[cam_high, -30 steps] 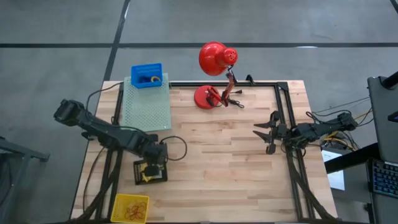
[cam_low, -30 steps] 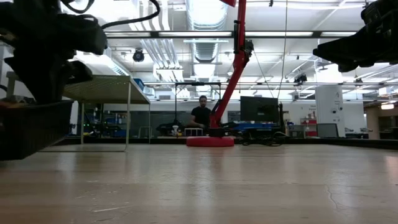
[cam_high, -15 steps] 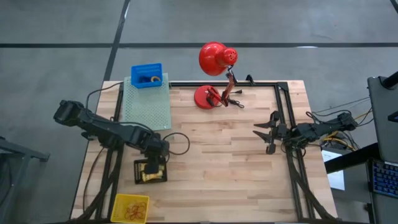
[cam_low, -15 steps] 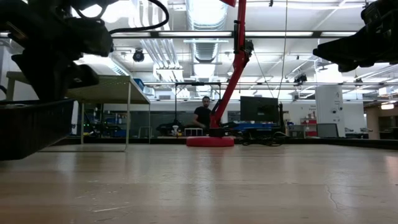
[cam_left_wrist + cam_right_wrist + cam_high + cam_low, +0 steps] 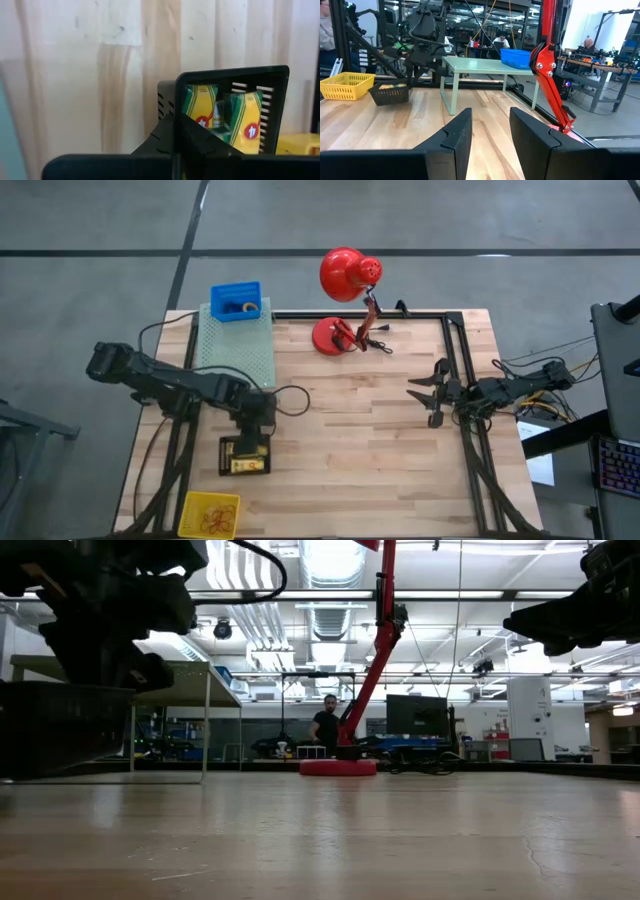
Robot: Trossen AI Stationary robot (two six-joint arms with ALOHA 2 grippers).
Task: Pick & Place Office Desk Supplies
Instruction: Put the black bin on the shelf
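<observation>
The left gripper (image 5: 254,436) is pressing its fingers (image 5: 192,146) together on the near wall of a black slotted plastic bin (image 5: 246,464), with no gap showing between them. Just past the fingertips, inside the bin, yellow and green cardboard boxes (image 5: 201,106) are lying flat. Under the fingers, a pale wooden plank table (image 5: 360,460) is spreading out in lengthwise boards. Whether the bin is touching it I cannot tell.

The left arm is reaching in from the table's left edge, its wrist bending down over the bin. Behind the fingers, towards the near edge, a yellow plastic basket (image 5: 209,514) is holding thin tangled loops. Ahead of them, a pale green perforated stand (image 5: 238,350) is carrying a blue plastic tray (image 5: 236,301).

The right gripper (image 5: 429,396) is hovering near the table's right edge with its fingers (image 5: 456,135) partly open and nothing between them. Well beyond its fingertips, a big red desk lamp (image 5: 346,275) is standing at the far edge. Past the table, a workshop with ceiling lights is showing, where a person (image 5: 323,725) is sitting
</observation>
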